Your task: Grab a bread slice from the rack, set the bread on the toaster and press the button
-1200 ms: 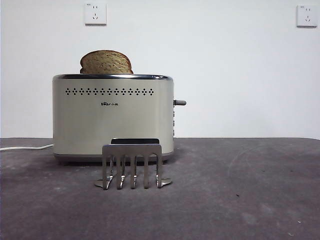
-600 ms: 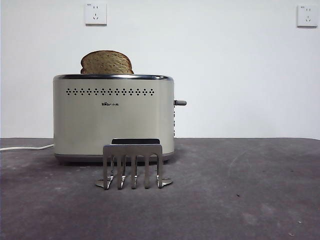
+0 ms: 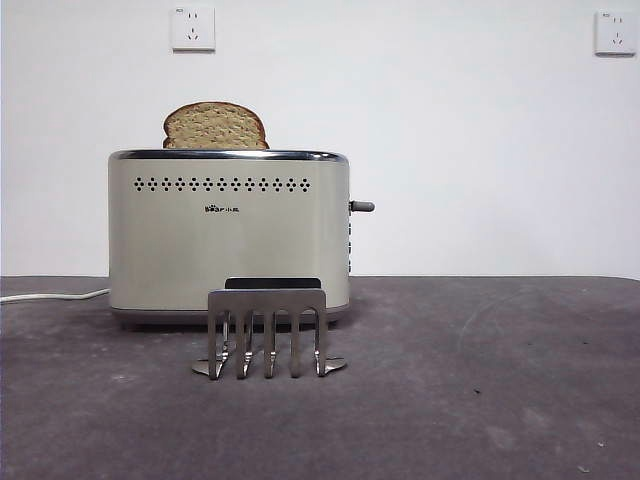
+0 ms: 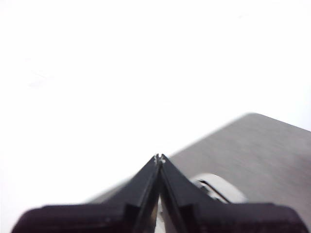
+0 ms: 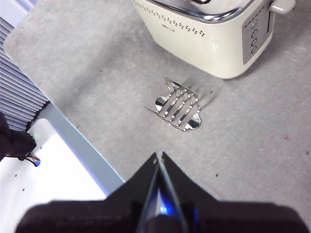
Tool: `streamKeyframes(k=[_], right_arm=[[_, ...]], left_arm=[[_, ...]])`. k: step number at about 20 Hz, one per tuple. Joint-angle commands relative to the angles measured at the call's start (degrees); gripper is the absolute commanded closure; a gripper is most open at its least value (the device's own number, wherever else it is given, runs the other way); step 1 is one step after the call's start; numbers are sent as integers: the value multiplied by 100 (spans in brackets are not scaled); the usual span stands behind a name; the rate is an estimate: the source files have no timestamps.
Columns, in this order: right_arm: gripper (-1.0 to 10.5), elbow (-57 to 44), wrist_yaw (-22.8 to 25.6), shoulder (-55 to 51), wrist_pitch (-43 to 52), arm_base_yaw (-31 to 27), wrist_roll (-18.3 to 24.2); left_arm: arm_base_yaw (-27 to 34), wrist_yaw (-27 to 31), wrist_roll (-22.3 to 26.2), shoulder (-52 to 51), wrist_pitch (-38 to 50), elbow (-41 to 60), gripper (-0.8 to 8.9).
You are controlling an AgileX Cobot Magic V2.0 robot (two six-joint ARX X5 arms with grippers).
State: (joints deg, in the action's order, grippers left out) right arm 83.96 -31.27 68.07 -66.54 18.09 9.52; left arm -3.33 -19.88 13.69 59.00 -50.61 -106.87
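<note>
Since the rack [image 3: 267,333] nearest the front camera stands bare on the desk [image 3: 480,400], none of its prongs holding anything, the pick-up step looks finished. Just behind it, close but seemingly not touching, sits the toaster [image 3: 229,232], and the slice of bread [image 3: 216,126] stands upright in its top, only the domed upper part showing above the chrome rim, toward the end away from the lever [image 3: 361,206]. So placing the bread also appears done. That lever sits high on the toaster's side, and the bread still rides well up, so by my reading the pressing step may not have taken effect or may remain to be done; the frames do not settle it.

Neither arm is in the front view. The right gripper [image 5: 159,156] hangs high above the desk looking down on the rack and toaster, its jaws pressed together on nothing. The left gripper [image 4: 159,157] is also pinched closed and empty, facing mostly blank white surroundings well clear of the work.
</note>
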Motion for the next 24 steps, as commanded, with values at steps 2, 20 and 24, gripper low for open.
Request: streamKeyframes(k=[2,20,24], right_arm=[[946,-42,15,13,7,-9,42],[946,-42,15,13,7,-9,42],[946,-42,15,13,7,-9,42]], left_arm=[[660,48,374,-1001,890,1228,817],[1134,208,90,-5182,4044,9326,817],[1134,208,90,-5641,4100,10118,817]])
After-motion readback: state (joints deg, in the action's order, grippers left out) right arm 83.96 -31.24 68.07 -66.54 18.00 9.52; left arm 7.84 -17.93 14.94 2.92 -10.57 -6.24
